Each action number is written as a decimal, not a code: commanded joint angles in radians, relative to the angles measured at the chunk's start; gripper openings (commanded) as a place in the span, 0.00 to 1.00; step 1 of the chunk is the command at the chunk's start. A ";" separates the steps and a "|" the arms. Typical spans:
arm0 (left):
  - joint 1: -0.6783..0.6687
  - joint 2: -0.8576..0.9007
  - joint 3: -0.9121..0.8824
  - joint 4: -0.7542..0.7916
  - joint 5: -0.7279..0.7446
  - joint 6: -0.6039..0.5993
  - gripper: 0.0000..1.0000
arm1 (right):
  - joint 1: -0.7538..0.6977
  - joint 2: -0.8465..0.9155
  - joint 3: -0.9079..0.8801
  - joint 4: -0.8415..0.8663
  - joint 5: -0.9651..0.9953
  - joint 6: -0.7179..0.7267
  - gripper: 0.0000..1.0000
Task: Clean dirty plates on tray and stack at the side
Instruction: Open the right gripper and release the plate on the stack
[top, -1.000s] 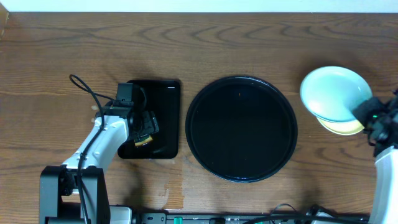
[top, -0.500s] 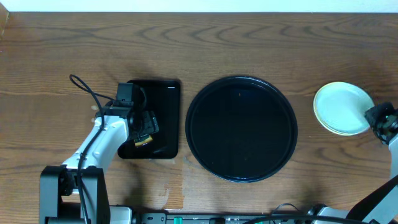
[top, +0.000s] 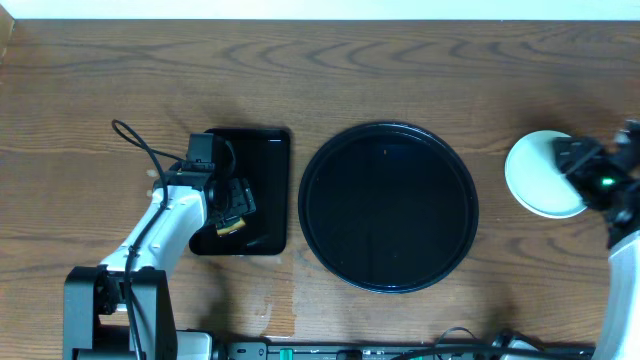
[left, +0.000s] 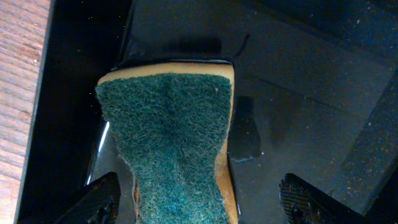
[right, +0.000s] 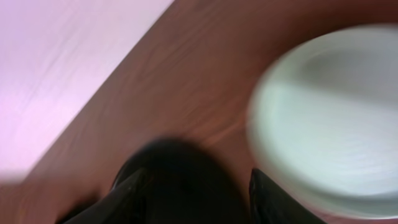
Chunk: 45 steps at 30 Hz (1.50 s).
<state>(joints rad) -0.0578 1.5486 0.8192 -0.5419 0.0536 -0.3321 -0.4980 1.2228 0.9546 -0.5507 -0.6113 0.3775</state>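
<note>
The pale round plates (top: 538, 176) sit stacked on the wooden desk (top: 400, 70) at far right, well apart from the large round black tray (top: 303, 207) at centre. The right tool (top: 590, 172) hangs over the stack's right rim. Through the blur its jaws look parted, gripping nothing. It should rise straight up before swinging off, lest a finger nudge the stack. The left tool (top: 232, 205) gapes wide above the green sponge (left: 168, 143), which it does not hold.

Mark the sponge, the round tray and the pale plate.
sponge (left: 171, 137): left wrist view, green scouring face.
round black tray (top: 388, 210): overhead view, bare middle.
pale plate (top: 530, 180): overhead view, its uncovered left half.
</note>
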 joint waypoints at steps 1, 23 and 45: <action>0.002 0.002 -0.005 -0.002 -0.001 0.011 0.83 | 0.130 -0.067 0.012 -0.059 -0.118 -0.122 0.52; 0.002 0.002 -0.005 -0.002 -0.001 0.011 0.83 | 0.428 -0.210 0.012 -0.047 -0.231 -0.554 0.99; 0.002 0.002 -0.005 -0.002 -0.001 0.011 0.83 | 0.457 -1.226 -0.755 0.224 0.144 -0.689 0.99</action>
<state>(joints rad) -0.0578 1.5486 0.8185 -0.5419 0.0540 -0.3321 -0.0444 0.0780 0.2523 -0.3389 -0.5011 -0.3576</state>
